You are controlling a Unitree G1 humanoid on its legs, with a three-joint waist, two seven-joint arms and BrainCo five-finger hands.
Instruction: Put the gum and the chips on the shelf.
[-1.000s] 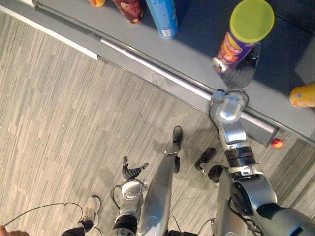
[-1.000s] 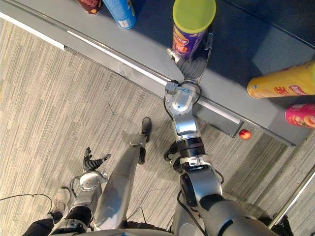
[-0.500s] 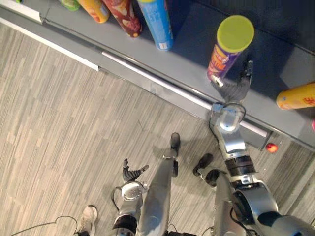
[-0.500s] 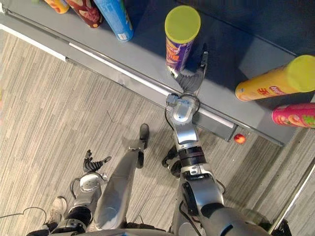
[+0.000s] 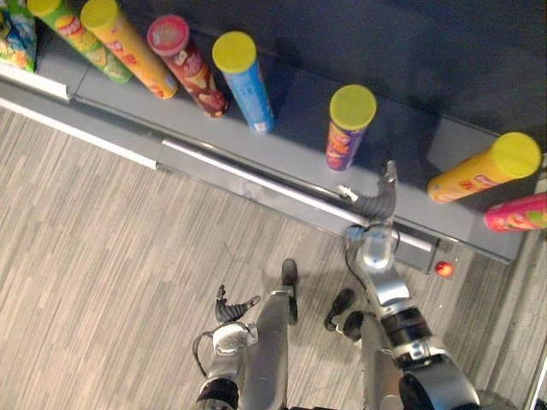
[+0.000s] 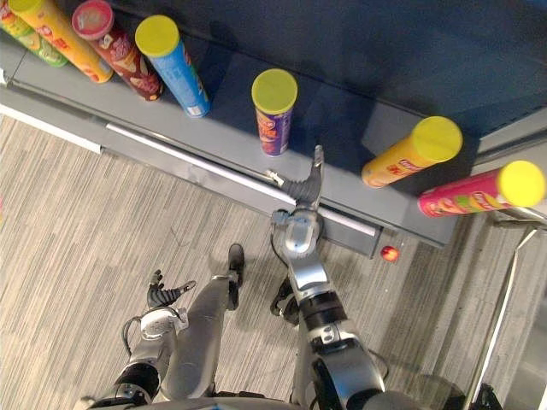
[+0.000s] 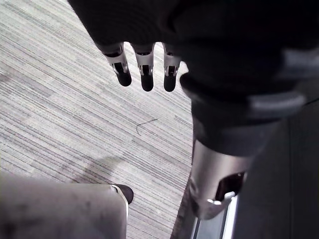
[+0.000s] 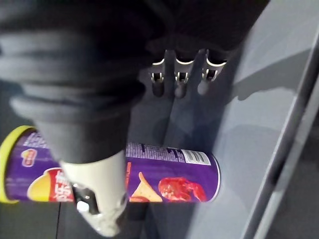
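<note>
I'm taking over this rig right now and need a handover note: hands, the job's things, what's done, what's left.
Right hand: open, by the shelf edge, clear of the purple chips can.
Left hand: open, low over the floor, holding nothing.
Done: chips can stands upright on the shelf.
Left: the gum, which neither hand holds.

The right hand (image 5: 374, 202) reaches out ahead, fingers straight, thumb apart. The left hand (image 5: 229, 310) hangs low, fingers loosely parted.
</note>
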